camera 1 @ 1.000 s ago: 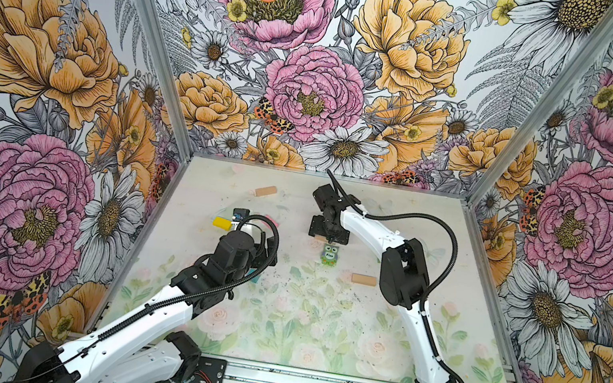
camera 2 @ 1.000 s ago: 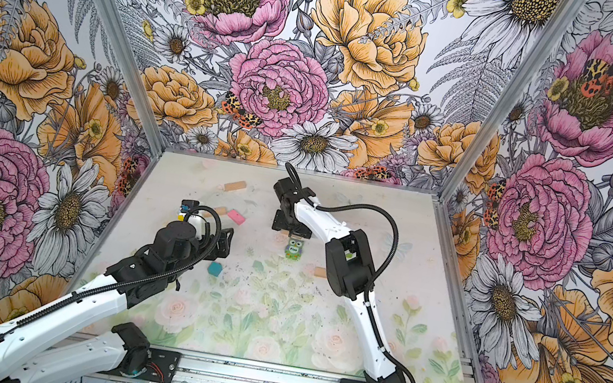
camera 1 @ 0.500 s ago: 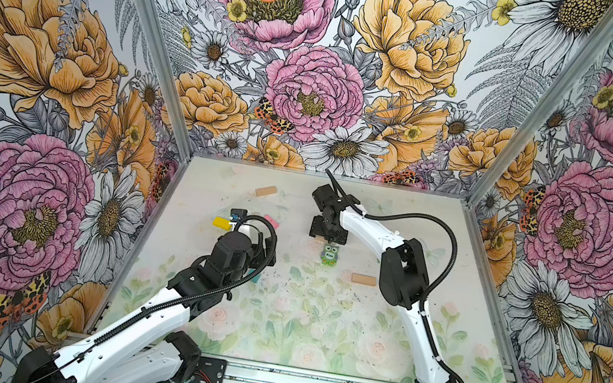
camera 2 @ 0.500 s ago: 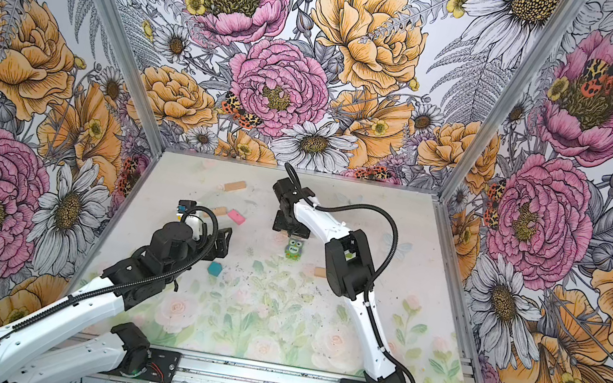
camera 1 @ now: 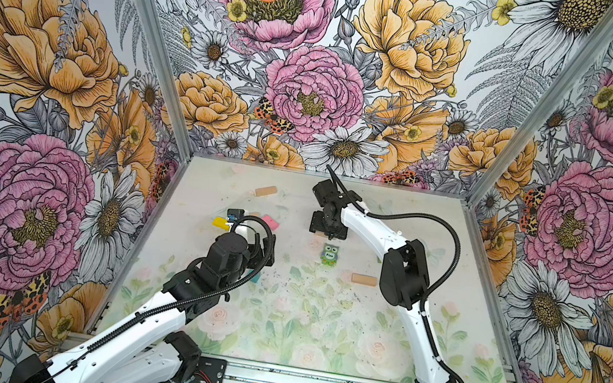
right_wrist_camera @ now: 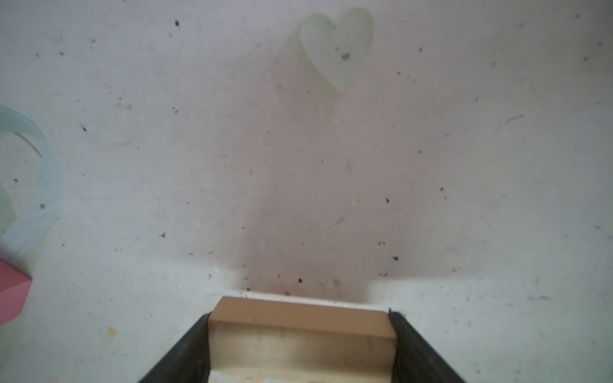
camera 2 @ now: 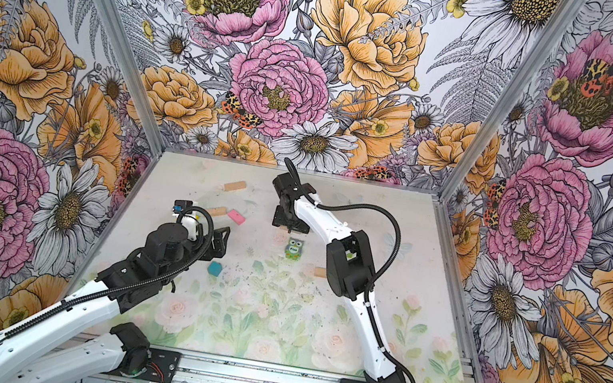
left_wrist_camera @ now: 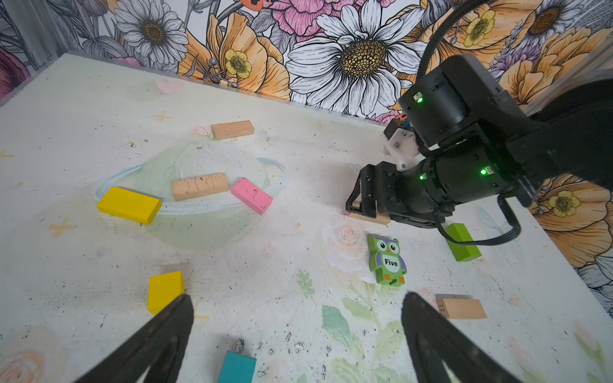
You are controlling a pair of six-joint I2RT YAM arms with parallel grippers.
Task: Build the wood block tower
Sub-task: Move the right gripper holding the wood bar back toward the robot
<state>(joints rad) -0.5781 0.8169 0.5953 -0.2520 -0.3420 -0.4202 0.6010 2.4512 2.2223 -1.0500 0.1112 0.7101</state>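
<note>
Blocks lie singly across the pale flower-printed bench, none stacked. I judge the tower unstarted and this step the pick of a base piece.

My right tool stands at twelve o'clock from the bench's middle, pointing down. Its jaws are closed against both ends of a plain tan oblong wooden bar, which looks to be resting on the bench, not lifted. The green owl-printed piece lies just at six o'clock of that tool, and the lime-green bar is near it too.

My left tool hangs at nine o'clock, jaws wide with nothing between them, near a teal block and a yellow cube.

Around ten o'clock sit a yellow oblong block, a second tan bar and a pink bar. A third tan bar lies out at eleven, and a fourth tan bar at three.

Next, I reckon, the held bar needs a straight lift, then a flat set-down on open bench clear of the owl. Gripped by its ends, it may slip if it tilts.
</note>
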